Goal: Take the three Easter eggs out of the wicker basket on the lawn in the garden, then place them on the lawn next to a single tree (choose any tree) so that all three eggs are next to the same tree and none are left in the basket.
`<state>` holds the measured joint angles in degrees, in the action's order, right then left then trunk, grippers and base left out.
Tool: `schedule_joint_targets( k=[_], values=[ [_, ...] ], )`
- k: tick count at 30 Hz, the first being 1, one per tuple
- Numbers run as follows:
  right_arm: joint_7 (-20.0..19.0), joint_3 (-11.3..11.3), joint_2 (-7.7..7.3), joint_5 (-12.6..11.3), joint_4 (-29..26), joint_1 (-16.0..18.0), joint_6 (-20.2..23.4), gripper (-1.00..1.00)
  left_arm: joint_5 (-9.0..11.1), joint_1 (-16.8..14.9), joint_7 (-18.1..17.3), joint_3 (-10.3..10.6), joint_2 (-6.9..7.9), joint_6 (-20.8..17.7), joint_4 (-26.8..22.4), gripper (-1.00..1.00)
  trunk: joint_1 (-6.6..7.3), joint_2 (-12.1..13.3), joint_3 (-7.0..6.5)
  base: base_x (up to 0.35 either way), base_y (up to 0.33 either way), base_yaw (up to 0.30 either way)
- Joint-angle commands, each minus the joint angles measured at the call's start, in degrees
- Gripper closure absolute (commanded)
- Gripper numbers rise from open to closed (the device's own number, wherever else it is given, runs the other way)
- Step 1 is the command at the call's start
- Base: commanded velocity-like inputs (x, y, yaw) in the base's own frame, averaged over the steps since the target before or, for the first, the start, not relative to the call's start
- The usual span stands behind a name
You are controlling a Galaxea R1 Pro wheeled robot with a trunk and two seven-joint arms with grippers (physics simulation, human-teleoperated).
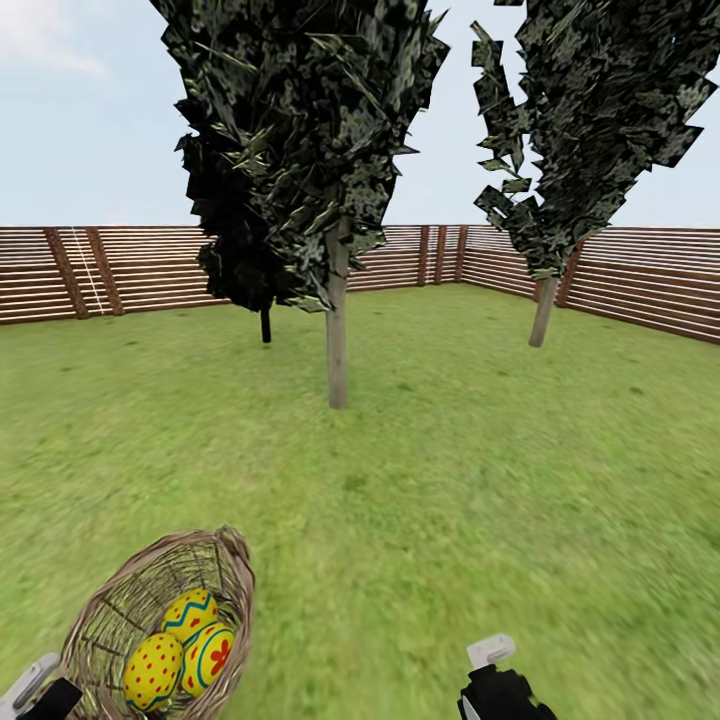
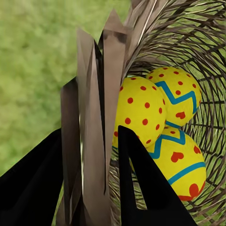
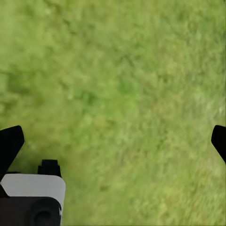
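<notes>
The wicker basket (image 1: 238, 572) is at the lower left of the head view, tilted over the lawn (image 1: 450, 480). Three Easter eggs lie inside it: a red-dotted one (image 1: 153, 672), one with a blue zigzag (image 1: 190, 612) and one with a red flower mark (image 1: 210, 655). In the left wrist view my left gripper (image 2: 89, 141) is shut on the basket's rim (image 2: 94, 94), with the eggs (image 2: 141, 110) just beyond its inner finger. My right gripper (image 3: 115, 141) hangs open over bare grass, at the bottom of the head view (image 1: 495, 680). A tree with a pale trunk (image 1: 337, 330) stands ahead.
A second pale-trunked tree (image 1: 543, 310) stands at the back right. A near-black tree with a thin black trunk (image 1: 265, 325) is behind the nearest tree. A brown slat fence (image 1: 130, 270) rings the garden. Open grass lies between me and the trees.
</notes>
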<state>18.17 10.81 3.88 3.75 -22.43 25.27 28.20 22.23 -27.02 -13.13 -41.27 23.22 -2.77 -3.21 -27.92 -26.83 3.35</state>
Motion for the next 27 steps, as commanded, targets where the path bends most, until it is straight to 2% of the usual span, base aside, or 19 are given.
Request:
schedule_joint_targets(
  k=[1, 10, 27],
  values=[
    [0.10, 0.25, -0.03, 0.38, -0.07, 0.04, 0.54, -1.00, 0.71, -0.05, -0.23, -0.57, 0.00, -0.31, -0.05, 1.00, 0.16, 0.31, -0.07, 0.308, 0.187, 0.000],
    [0.09, 0.25, -0.01, 0.38, -0.07, 0.04, 0.54, -1.00, 0.71, -0.05, -0.23, -0.57, -0.08, -0.31, -0.05, 1.00, 2.14, 3.91, -1.69, 0.316, 0.152, 0.000],
    [0.06, 0.26, -0.01, 0.38, -0.07, 0.04, 0.54, -1.00, 0.65, -0.05, -0.23, -0.57, -0.32, -0.26, -0.05, 1.00, 2.14, 3.91, -1.69, 0.317, 0.149, 0.000]
  ],
)
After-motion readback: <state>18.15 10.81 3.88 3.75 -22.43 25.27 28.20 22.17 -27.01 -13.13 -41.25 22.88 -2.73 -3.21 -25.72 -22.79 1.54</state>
